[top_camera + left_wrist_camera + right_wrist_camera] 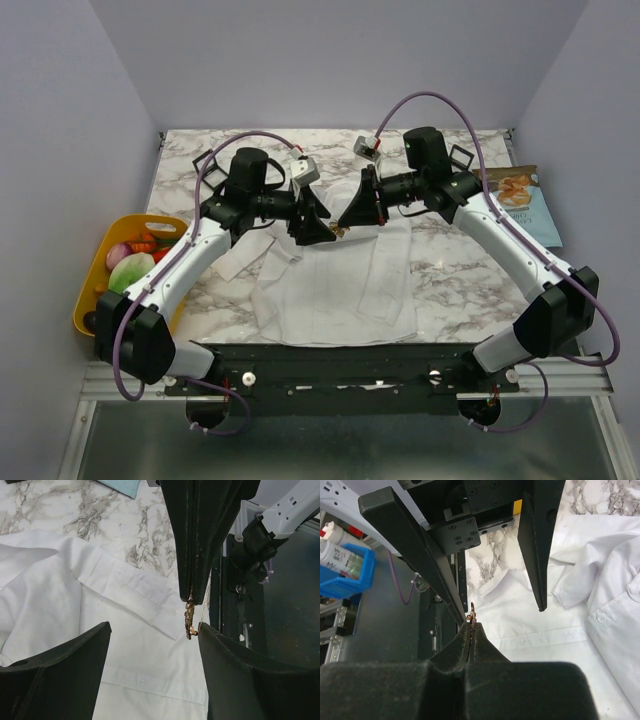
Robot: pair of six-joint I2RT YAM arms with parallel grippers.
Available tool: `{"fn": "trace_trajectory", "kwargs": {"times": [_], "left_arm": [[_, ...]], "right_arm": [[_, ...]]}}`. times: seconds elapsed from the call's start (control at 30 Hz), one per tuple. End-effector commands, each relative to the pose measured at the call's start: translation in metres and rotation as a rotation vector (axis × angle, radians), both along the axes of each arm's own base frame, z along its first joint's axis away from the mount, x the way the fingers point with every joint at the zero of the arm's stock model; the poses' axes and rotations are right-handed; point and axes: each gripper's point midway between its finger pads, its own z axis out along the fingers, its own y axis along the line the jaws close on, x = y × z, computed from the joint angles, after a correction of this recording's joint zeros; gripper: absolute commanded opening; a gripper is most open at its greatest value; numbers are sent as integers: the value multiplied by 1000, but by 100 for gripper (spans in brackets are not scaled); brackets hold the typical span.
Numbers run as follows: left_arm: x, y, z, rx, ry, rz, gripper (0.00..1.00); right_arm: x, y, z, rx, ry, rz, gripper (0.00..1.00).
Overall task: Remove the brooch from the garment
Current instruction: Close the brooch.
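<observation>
Right now my right gripper (186, 594) is pinched together on the brooch (190, 621), which dangles from its tip above the garment (330, 290) lying on the marble table (460, 270). My left gripper (154, 628) is spread apart, its 2 fingers (70, 665) flanking that tip.

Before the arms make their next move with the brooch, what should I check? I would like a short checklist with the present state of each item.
1. The right claw is shut on the brooch: ok, it hangs from the closed tips.
2. The left claw is open around the brooch: ok.
3. The brooch is free of the garment: ok, as it seems; no fabric rises with it.
4. The left claw is apart from the brooch: cannot tell; one side looks very near it.
5. The brooch is fastened shut: cannot tell, too small.
</observation>
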Motion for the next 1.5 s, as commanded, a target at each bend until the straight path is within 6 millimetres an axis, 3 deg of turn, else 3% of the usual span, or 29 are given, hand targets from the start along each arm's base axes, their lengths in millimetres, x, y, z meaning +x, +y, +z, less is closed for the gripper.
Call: {"fn": "trace_trajectory", "kwargs": {"times": [0.0,0.43,0.8,1.2,1.47], "left_arm": [[19,-3,0,15,-25,76,77],[11,0,3,5,-44,65,82],[5,2,4,-4,-53,55,85],[15,6,-6,27,-65,121,86],[21,6,6,84,-160,137,86]], "right_arm": [[2,2,-8,-8,21,-4,1],[24,-3,-14,-53,-11,-107,0],[30,-8,-14,-50,-3,-126,0],[35,-22,-8,-31,-11,-147,0],[32,-24,-15,-39,-14,-130,0]]}}
